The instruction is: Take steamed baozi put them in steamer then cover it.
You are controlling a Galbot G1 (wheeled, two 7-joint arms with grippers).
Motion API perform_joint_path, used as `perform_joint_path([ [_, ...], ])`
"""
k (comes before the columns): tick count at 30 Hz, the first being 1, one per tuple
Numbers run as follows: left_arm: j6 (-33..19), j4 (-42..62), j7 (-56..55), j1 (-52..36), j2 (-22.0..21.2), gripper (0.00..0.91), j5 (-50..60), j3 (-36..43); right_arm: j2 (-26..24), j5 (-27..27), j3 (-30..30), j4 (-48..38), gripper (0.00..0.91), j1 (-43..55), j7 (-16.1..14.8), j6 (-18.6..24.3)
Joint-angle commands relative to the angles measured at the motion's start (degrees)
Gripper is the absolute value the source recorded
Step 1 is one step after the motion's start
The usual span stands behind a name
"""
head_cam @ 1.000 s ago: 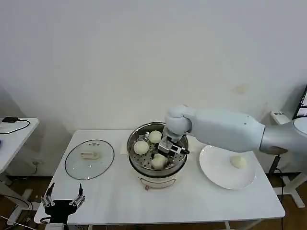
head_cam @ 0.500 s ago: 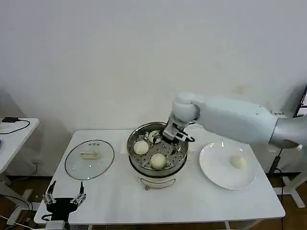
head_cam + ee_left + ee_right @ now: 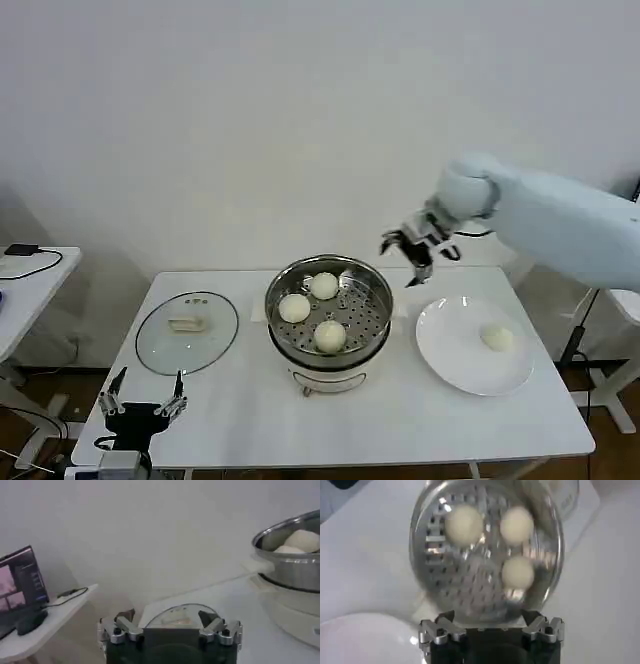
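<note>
The steamer (image 3: 300, 358) stands mid-table with three steamed baozi on its perforated tray: one at the back (image 3: 323, 285), one on the left (image 3: 294, 307), one at the front (image 3: 330, 335). A further baozi (image 3: 497, 337) lies on the white plate (image 3: 450, 350) to the right. My right gripper (image 3: 418, 250) hangs open and empty in the air, above the gap between steamer and plate; its wrist view looks down on the steamer (image 3: 422, 575) and its baozi (image 3: 464, 524). The cover (image 3: 186, 330) lies flat on the table left of the steamer. My left gripper (image 3: 140, 405) waits open by the table's front left corner, facing the cover (image 3: 175, 616).
The white table (image 3: 450, 420) has free room in front of the steamer and plate. A side table with a cable (image 3: 25, 262) and a screen (image 3: 20, 592) stands to the left. A wall runs close behind the table.
My right gripper left a baozi at the front of the steamer tray, rose out of the steamer and swung right and up toward the plate. The left gripper barely moved.
</note>
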Motion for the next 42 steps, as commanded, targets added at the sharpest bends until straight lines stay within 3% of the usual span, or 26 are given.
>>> perform_joint_path([
  [1,-0.05,0.05,0.02,-0.71,1.08,0.907,0.04,1.44,-19.54,-4.31,2.05,0.12,0.907,-5.71,-0.87,-5.61],
  [4,-0.04,0.13,-0.04,-0.79,1.11,0.907,0.10,1.99,-21.52,-6.18,2.30,0.20,0.907,-8.69,-0.41,-5.46],
  [7,-0.02,-0.06,-0.04,-0.73,0.99,0.907,0.23,2.12,-22.11,-8.76,7.46,-1.24,0.907,-14.93,0.01,-5.85],
  [14,0.02,-0.33,0.01,-0.23,0.82,0.907,0.31,1.41,-18.53,-14.05,21.20,-8.69,0.907,-29.60,1.27,-5.93],
  [17,0.04,-0.24,0.03,0.04,0.71,0.907,0.30,0.98,-16.29,-16.10,24.25,-12.07,0.907,-33.54,1.26,-5.17],
  [28,0.03,0.89,0.04,0.16,0.10,0.907,0.31,0.45,-8.36,-19.16,28.73,-22.66,0.907,-36.11,0.95,-3.41],
  [42,0.05,1.14,0.09,0.15,0.26,0.907,0.18,0.27,-2.68,-20.95,32.19,-27.87,0.907,-38.42,1.83,-2.72],
])
